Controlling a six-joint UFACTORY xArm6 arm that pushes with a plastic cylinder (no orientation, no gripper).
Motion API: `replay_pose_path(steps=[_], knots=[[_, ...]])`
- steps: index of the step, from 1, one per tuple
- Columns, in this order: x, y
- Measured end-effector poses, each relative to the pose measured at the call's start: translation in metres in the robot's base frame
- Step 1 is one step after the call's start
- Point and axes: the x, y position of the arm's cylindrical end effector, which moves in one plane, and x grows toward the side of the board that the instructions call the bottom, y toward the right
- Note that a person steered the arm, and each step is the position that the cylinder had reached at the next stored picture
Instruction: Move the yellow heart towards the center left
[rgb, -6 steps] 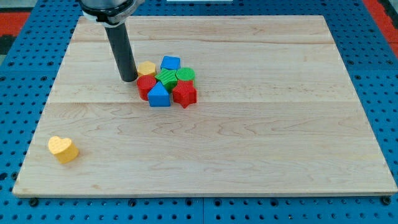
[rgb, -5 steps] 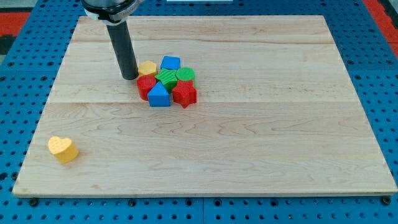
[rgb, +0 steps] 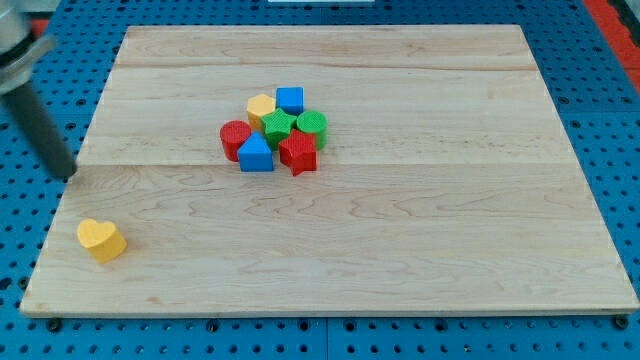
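The yellow heart (rgb: 101, 240) lies near the bottom left corner of the wooden board (rgb: 400, 240). My tip (rgb: 66, 175) is at the board's left edge, blurred by motion, above the heart in the view and apart from it. A tight cluster sits up from the board's middle: a yellow block (rgb: 261, 107), a blue block (rgb: 290, 99), a green star-like block (rgb: 278, 127), a green round block (rgb: 312, 124), a red round block (rgb: 235, 138), a blue block (rgb: 255, 154) and a red block (rgb: 298, 152).
The board rests on a blue perforated table (rgb: 30, 290). A red area shows at the top left (rgb: 12, 40) and top right corners.
My tip has swung from the cluster's left side over to the board's left edge. The yellow, blue and green blocks in the cluster shifted right and up. The yellow heart has not moved.
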Motion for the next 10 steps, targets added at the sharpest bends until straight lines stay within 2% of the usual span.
replay_pose_path(steps=[2,3,4,5,6,8,9,10], knots=[[0.061,0.016],[0.098,0.001],[0.091,0.011],[0.099,0.064],[0.115,0.092],[-0.001,0.097],[0.034,0.114],[0.092,0.103]])
